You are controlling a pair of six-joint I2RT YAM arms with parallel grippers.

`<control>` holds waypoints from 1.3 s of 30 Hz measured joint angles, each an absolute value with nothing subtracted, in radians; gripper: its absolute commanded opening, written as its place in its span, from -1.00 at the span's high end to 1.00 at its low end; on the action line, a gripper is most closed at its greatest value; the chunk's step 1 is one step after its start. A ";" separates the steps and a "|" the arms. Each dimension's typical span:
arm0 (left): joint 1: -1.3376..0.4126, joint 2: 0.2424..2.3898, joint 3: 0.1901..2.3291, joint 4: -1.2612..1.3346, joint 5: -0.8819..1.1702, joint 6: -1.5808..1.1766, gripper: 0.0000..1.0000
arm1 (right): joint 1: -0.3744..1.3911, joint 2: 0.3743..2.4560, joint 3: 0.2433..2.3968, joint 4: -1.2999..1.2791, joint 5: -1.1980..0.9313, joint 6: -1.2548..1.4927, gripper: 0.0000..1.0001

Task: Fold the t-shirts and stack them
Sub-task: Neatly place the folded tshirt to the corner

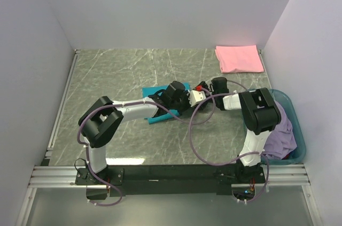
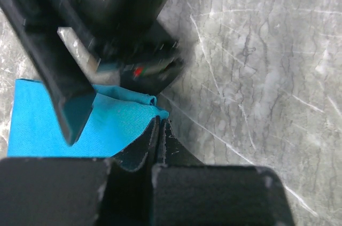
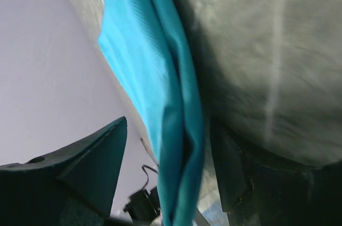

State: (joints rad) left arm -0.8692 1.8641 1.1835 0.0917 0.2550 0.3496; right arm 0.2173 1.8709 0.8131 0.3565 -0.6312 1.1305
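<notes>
The left arm (image 1: 133, 111) rises from its base, bends at the elbow and reaches low and to the right across the table (image 1: 117, 71). The right arm (image 1: 259, 111) stands beside the basket (image 1: 300, 130) and reaches left, so both wrists meet near the middle of the table. The left gripper (image 2: 158, 130) has its fingers pressed flat together, with the corner of the teal t-shirt (image 1: 152, 91) reaching right up to their tips. It cannot be told whether any cloth is pinched between them. The right gripper (image 3: 170, 130) has its jaws parted, with a raised fold of the teal t-shirt running between the two fingers. There is a clear gap on one side and a narrow dark one on the other, so nothing is clamped. From above, the teal t-shirt lies on the table under the left wrist, which hides most of it, leaving only two patches showing. In the left wrist view the right gripper is a dark blur over the cloth. A small red spot (image 1: 201, 87) between the wrists is too small to identify. The pink t-shirt (image 1: 239, 59) lies folded in the far right corner. The lavender t-shirt (image 1: 283, 132) sits bunched in the basket, partly hidden behind the right arm.
</notes>
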 measured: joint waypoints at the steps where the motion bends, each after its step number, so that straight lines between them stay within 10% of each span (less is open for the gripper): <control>1: -0.868 1.864 1.184 0.092 0.258 0.347 0.99 | 0.228 1.878 0.819 0.366 -0.620 1.141 -0.33; 12: -0.850 1.863 1.192 0.099 0.278 0.326 0.99 | 0.287 1.971 0.871 0.495 -0.537 1.225 -0.06; 15: -0.849 1.862 1.192 0.101 0.284 0.326 0.99 | 0.294 2.001 0.897 0.513 -0.514 1.229 0.30; 16: -0.848 1.861 1.192 0.101 0.284 0.326 0.99 | 0.295 2.009 0.902 0.514 -0.506 1.227 0.72; 21: -0.828 1.858 1.196 0.072 0.295 0.311 0.16 | 0.299 2.028 0.970 0.411 -0.488 1.147 1.00; 29: -0.632 1.668 1.203 -0.149 0.359 0.214 -0.31 | 0.298 2.028 1.400 0.005 -0.375 0.673 1.00; 33: -0.574 1.504 1.154 -0.204 0.350 0.182 -0.97 | 0.286 2.037 1.632 -0.127 -0.309 0.453 1.00; 39: -0.561 1.388 1.089 -0.265 0.338 0.146 -0.99 | 0.232 2.167 1.912 -0.234 -0.254 0.226 1.00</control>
State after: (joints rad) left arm -0.5610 1.3876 1.0893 -0.2653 0.3382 0.1463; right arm 0.2321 2.1674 1.9118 -0.2337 -0.2539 0.2264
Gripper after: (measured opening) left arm 0.993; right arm 0.050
